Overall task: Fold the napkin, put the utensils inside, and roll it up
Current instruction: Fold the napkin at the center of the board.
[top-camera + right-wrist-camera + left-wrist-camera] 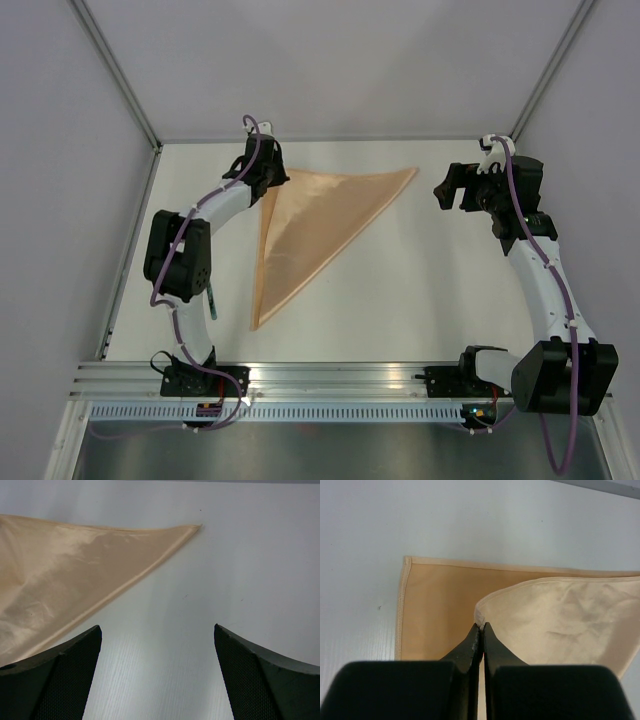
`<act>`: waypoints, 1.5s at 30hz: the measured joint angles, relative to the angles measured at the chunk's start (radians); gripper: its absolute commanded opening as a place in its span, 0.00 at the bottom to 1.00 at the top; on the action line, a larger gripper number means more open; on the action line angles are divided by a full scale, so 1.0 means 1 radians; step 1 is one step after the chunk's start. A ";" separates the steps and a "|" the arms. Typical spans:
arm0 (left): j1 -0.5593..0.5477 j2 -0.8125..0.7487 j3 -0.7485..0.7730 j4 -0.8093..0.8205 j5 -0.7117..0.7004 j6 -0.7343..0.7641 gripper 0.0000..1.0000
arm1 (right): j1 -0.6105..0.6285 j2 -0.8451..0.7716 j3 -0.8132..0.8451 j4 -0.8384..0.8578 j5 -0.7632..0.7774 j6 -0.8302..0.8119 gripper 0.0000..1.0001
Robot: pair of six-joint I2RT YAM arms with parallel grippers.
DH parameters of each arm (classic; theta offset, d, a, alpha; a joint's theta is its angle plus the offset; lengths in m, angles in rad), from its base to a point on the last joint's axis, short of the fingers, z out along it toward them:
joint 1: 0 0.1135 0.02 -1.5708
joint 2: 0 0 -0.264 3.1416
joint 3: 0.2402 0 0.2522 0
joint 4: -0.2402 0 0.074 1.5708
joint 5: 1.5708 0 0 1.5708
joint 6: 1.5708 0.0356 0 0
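Note:
The peach-orange napkin (310,225) lies folded into a triangle on the white table, its points at the far left, far right and near left. My left gripper (270,178) is at the far left point, shut on the corner of the paler upper layer (560,615), which sits a little short of the lower layer's corner (435,605); my fingertips (481,626) pinch its hem. My right gripper (445,190) is open and empty, just right of the napkin's far right point (192,528). A slim dark green utensil (213,300) shows partly beside my left arm.
Grey walls close the table (420,290) at the back and sides. A metal rail (330,375) runs along the near edge, between the arm bases. My left arm's elbow (180,255) stands left of the napkin.

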 measured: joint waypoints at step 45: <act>0.039 0.060 0.109 -0.058 0.018 0.022 0.02 | 0.000 0.013 0.000 0.000 0.000 -0.006 0.98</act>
